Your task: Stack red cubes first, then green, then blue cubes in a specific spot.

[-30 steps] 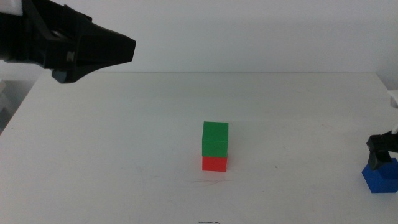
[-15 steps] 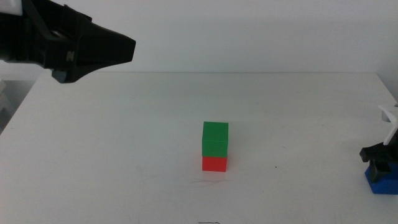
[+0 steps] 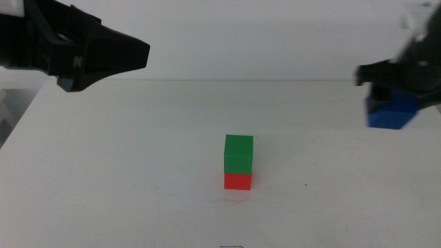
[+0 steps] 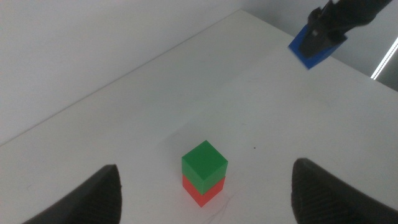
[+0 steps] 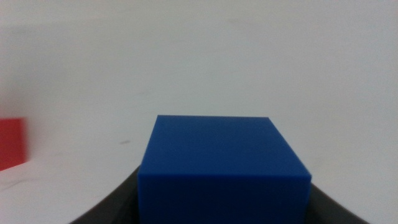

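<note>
The green cube [image 3: 238,153] sits squarely on the red cube [image 3: 238,180] in the middle of the white table; the left wrist view shows the same pair, green [image 4: 204,163] over red [image 4: 202,191]. My right gripper [image 3: 394,93] hangs in the air at the right, well above the table, shut on the blue cube [image 3: 391,116]. That blue cube [image 5: 224,165] fills the right wrist view between the dark jaws, with a sliver of the red cube [image 5: 12,144] at the frame edge. My left gripper [image 3: 141,55] hovers high at the far left, open and holding nothing.
The plain white tabletop [image 3: 124,172] carries nothing but the two-cube stack. Its far edge meets a pale wall [image 3: 262,41]. The right arm with the blue cube [image 4: 313,46] also shows in the left wrist view.
My right gripper has risen from the table's front right corner, carrying the blue cube up and a little leftward. The left arm and the stack have not moved.
</note>
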You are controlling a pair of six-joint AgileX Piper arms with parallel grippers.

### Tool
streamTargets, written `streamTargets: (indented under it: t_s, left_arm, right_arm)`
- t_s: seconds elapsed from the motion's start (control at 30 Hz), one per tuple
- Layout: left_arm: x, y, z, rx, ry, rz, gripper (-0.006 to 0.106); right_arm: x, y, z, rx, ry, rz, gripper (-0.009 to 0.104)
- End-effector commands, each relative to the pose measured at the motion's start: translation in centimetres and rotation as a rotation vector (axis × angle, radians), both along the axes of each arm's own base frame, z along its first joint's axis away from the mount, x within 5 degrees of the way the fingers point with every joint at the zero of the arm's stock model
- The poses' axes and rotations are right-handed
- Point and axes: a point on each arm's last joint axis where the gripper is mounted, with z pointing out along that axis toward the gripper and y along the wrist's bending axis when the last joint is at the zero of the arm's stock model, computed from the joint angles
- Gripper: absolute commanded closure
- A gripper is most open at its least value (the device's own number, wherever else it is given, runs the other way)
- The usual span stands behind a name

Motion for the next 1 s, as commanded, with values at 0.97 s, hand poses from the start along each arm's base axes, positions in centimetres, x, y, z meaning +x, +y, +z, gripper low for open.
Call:
streamTargets:
  t_s: [0.97]
  left_arm:
    - [-0.3,0.0,1.5,-0.073,-0.059,0.020,0.007]
  right_arm:
    - [1.1,18.3,-1.3,0.113,-0.005,0.085,0.090]
